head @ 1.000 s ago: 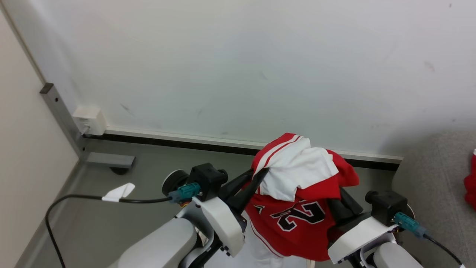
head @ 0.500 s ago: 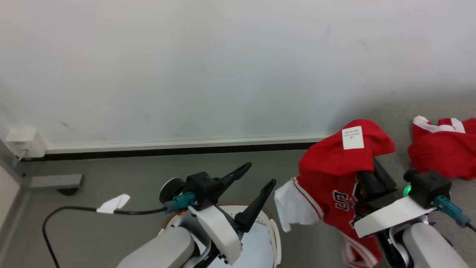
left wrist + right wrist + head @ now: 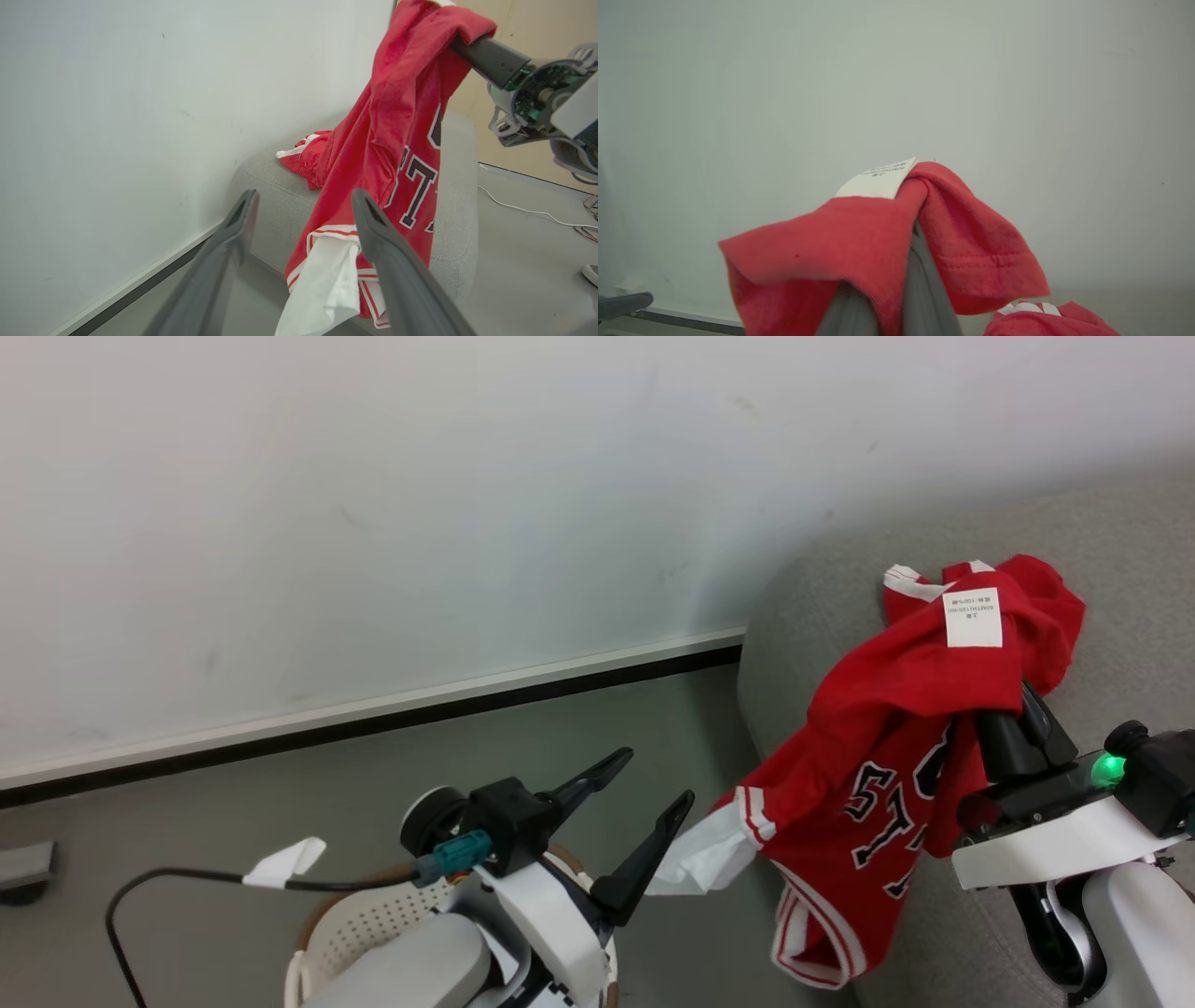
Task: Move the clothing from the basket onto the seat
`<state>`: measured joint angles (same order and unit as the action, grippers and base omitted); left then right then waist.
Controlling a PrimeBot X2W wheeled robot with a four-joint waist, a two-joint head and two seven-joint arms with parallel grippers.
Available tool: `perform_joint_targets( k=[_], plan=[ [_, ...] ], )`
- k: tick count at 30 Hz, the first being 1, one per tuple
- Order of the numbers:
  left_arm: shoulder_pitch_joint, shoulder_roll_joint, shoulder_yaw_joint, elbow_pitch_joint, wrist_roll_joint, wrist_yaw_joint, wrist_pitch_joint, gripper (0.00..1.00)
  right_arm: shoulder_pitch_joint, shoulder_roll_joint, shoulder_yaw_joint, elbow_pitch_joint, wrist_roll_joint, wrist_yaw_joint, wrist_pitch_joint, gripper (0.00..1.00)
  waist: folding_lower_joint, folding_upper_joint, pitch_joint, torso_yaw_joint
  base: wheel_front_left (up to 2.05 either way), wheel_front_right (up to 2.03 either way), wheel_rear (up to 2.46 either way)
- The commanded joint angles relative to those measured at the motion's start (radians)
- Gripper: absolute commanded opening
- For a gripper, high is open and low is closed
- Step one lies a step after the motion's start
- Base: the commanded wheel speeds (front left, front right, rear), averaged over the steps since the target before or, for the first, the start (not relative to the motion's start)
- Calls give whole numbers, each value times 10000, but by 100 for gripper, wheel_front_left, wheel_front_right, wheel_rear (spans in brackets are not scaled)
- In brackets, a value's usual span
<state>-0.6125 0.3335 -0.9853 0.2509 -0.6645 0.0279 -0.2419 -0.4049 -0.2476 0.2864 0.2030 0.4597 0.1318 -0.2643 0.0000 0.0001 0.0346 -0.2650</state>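
One grey sofa (image 3: 1111, 523) fills the right of your head view. Centre right, the red jersey (image 3: 878, 747) hangs from your right gripper (image 3: 1013, 728), fingers closed on it. Bottom left sits the basket (image 3: 364, 924); above it your left gripper (image 3: 655, 775) gapes wide.

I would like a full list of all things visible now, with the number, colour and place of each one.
jersey: one, red with white trim and black-and-white lettering, hanging from the right gripper at the sofa's edge
second garment: one, red with white stripes, lying on the sofa
sofa: one, light grey, against the wall
basket: one, cream-white with brown rim, under the left arm
wall: one, white, behind
floor: one, grey
cable: one, black with white tag, at the left wrist
left gripper: one, dark, open, holding nothing
right gripper: one, dark, shut on the jersey
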Motion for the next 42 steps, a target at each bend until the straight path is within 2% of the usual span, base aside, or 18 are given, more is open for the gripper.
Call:
perform_joint_targets(
  k=[1,12,21,26,31,37,42],
  plan=[
    [63,74,-10,-6,131,16,-65,100,138,-13,-65,-132,-106,-23,2,0,0,-1,175,-411,0,0,0],
    [-75,90,9,-28,427,-151,-167,100,219,50,-234,-712,-178,-23,2,0,0,-1,648,-1366,0,0,0],
    [-225,69,1,29,512,-276,-206,100,-375,-107,-265,-639,-257,-23,2,0,0,-1,1056,-1579,0,0,0],
    [-380,172,-35,6,550,-375,-127,100,-1130,-704,-584,-563,-511,-23,2,0,0,-1,1470,-1370,0,0,0],
    [-560,336,-5,-117,564,-411,2,100,-1905,-1394,-1335,-697,-574,-23,2,0,0,-1,2118,-1007,0,0,0],
    [-806,604,24,-340,657,-444,152,100,-2367,-2190,-2668,-974,-720,-23,13,0,0,-1,2872,-562,0,0,0],
    [-1093,870,89,-612,726,-422,292,100,-2625,-2869,-3755,-675,-540,-25,339,0,0,-1,3542,-231,0,0,0]
  ],
)
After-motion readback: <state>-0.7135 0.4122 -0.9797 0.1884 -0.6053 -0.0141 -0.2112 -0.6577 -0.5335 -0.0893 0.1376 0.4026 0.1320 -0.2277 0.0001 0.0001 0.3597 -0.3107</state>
